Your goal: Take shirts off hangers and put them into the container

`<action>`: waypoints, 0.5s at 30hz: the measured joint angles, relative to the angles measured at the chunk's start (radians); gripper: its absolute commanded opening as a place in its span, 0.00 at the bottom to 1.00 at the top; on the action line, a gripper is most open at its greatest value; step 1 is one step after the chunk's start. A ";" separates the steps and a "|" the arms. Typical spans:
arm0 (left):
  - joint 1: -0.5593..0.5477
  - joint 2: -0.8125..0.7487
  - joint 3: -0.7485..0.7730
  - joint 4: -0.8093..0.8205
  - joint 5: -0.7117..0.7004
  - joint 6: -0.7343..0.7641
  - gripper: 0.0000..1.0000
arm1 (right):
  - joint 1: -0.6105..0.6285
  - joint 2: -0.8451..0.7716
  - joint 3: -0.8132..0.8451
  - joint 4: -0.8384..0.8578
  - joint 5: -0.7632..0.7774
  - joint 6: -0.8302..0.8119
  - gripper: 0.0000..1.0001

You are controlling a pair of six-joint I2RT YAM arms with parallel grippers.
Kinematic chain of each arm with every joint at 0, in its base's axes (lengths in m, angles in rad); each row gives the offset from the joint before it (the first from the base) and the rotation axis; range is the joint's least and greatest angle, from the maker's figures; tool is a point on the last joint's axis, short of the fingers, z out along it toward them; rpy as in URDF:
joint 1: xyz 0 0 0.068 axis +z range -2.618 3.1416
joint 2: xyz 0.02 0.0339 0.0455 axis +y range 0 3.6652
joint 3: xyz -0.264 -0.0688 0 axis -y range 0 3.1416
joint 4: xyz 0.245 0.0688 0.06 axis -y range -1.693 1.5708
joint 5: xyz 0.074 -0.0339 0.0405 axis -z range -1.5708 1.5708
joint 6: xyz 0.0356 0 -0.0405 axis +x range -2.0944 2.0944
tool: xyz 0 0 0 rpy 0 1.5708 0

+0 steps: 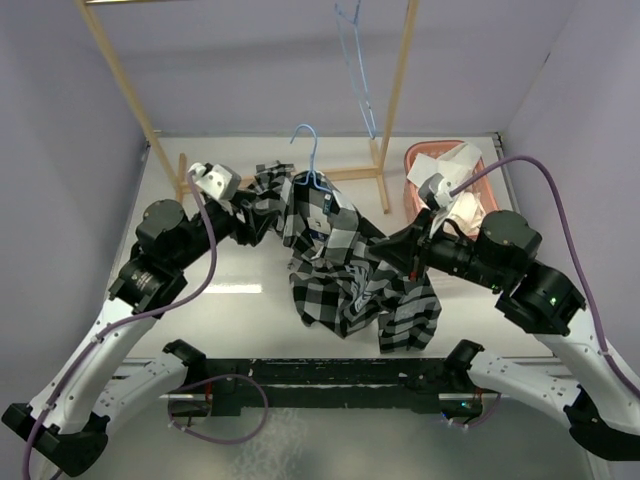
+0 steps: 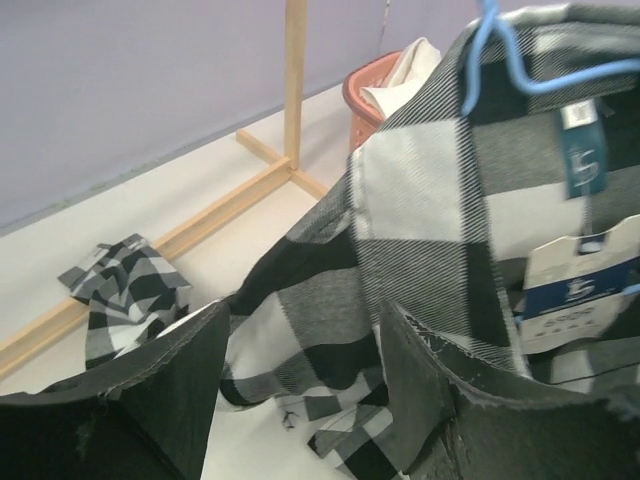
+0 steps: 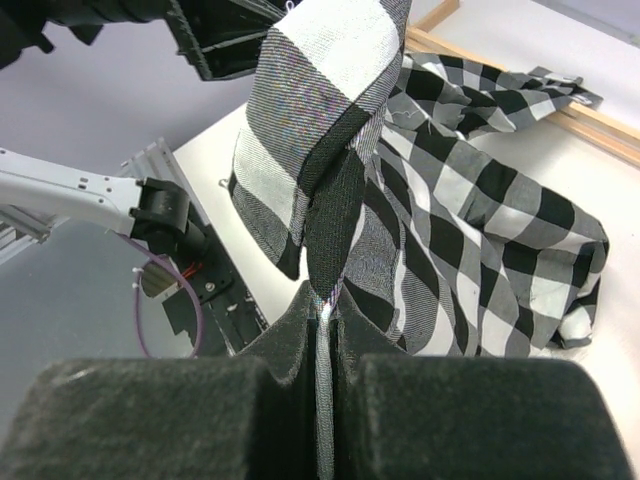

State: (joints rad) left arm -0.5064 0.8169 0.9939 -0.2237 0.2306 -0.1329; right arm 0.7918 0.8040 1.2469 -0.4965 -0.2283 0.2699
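- Right gripper (image 3: pixel 325 310) pinches the plaid shirt (image 1: pixel 340 270); left gripper (image 2: pixel 300 320) gapes beside it
- Likely step: pulling it off the blue hanger (image 1: pixel 314 160); the left should grip the shirt next

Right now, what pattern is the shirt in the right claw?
Black-and-white check shirt; right wrist view shows it best.

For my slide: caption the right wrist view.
Right gripper shut on a fold of the plaid shirt, the rest heaped on the table.
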 measured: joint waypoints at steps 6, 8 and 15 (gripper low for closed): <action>0.000 -0.003 -0.061 0.095 -0.050 0.056 0.62 | 0.000 -0.020 0.000 0.001 -0.035 0.004 0.00; 0.000 -0.001 -0.078 0.140 -0.063 0.072 0.61 | 0.000 -0.020 0.000 0.001 -0.048 0.008 0.00; 0.000 0.071 -0.091 0.303 -0.078 0.104 0.57 | 0.000 -0.012 -0.005 0.009 -0.060 0.016 0.00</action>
State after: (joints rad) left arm -0.5064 0.8875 0.9031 0.0795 0.1528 -0.0288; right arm 0.7914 0.7921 1.2415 -0.4873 -0.2886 0.2855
